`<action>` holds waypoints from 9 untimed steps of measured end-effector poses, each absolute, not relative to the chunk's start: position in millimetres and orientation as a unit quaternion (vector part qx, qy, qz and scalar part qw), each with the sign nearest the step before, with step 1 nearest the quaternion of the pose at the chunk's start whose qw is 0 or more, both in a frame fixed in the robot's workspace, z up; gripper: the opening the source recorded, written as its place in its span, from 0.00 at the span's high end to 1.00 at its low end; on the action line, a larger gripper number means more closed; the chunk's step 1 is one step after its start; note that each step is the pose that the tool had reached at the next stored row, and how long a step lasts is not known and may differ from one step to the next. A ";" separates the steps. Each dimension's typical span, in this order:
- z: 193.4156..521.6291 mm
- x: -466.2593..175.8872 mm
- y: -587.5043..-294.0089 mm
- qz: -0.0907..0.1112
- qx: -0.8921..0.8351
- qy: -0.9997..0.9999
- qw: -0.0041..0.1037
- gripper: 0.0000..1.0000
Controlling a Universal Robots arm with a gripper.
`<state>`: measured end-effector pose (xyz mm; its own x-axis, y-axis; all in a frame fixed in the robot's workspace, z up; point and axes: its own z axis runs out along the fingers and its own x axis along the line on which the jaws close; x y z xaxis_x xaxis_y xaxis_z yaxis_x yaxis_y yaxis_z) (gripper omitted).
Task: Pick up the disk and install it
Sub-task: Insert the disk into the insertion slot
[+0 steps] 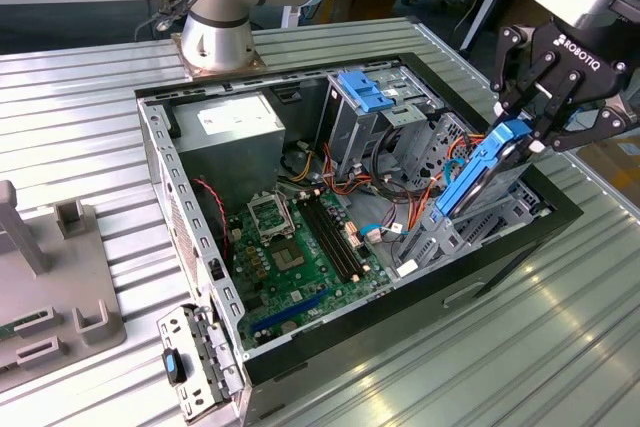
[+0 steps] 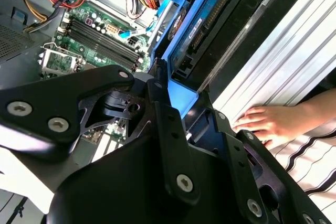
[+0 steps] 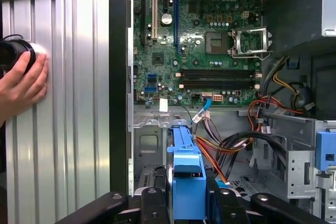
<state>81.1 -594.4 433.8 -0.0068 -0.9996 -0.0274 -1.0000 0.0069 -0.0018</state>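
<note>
Gripping; tool [image 1: 525, 137] closed on disk [image 1: 475, 179] top end; disk tilted into case [image 1: 160, 162]

Ribbed silver metal table [image 1: 560, 327], grooves running its length, also seen in the second wrist view [image 2: 294, 40] and the first wrist view [image 3: 79, 103]. Open computer case [image 1: 160, 177] lies on its side mid-table, open side up. Robot base [image 1: 215, 42] stands on the table just behind the case. Grey fixture block [image 1: 60, 287] with raised posts and slots sits on the table at the exterior view's left, well apart from the case. A person's hand rests on the ribbed surface beside the case's black edge [image 3: 118, 77] in both wrist views: flat, fingers spread in the second [image 2: 268, 124], curled around a round black-and-silver device in the first [image 3: 21, 85].
</note>
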 end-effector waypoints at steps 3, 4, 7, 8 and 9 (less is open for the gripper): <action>428.7 81.1 -594.9 0.009 -0.705 0.709 0.010 0.63; 427.3 81.1 -595.2 0.009 -0.705 0.709 0.010 0.63; 426.7 81.0 -595.2 0.009 -0.705 0.709 0.010 0.63; 426.6 81.1 -595.2 0.009 -0.705 0.709 0.010 0.63; 426.0 81.1 -595.2 0.009 -0.705 0.709 0.010 0.63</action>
<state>81.1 -595.2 426.0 -0.0068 -0.9996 -0.0275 -1.0000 0.0069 -0.0019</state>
